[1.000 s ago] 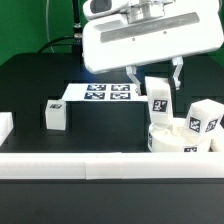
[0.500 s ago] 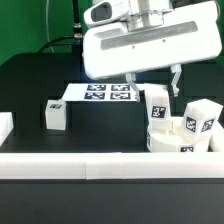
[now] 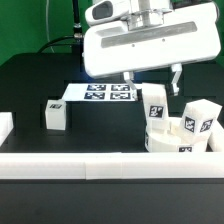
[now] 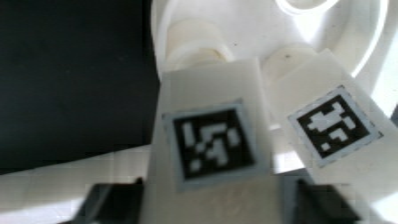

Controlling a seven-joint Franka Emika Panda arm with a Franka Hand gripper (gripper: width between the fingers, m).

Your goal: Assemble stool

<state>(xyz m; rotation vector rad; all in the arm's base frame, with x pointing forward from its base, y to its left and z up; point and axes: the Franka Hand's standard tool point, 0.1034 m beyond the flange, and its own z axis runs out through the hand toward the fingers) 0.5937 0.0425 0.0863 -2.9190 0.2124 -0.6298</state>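
Observation:
The round white seat [image 3: 172, 142] lies at the exterior view's right, just behind the front rail. Two tagged white legs stand upright in it: one [image 3: 155, 104] under my gripper and one [image 3: 202, 118] further right. A third leg [image 3: 55, 114] lies alone on the black table at the left. My gripper [image 3: 153, 88] is partly open around the first leg, its fingers [image 3: 177, 80] not gripping it. In the wrist view that leg [image 4: 210, 140] fills the space at my gripper [image 4: 228, 205], the other leg [image 4: 338, 115] is beside it.
The marker board [image 3: 100, 93] lies flat behind the seat, toward the middle. A long white rail [image 3: 90, 166] runs along the front edge, and a white rail end [image 3: 5, 125] shows at the left edge. A green backdrop stands behind.
My gripper and the leg under it have shifted slightly toward the exterior view's left and a little lower. The seat and the other leg in it have also shifted slightly left.

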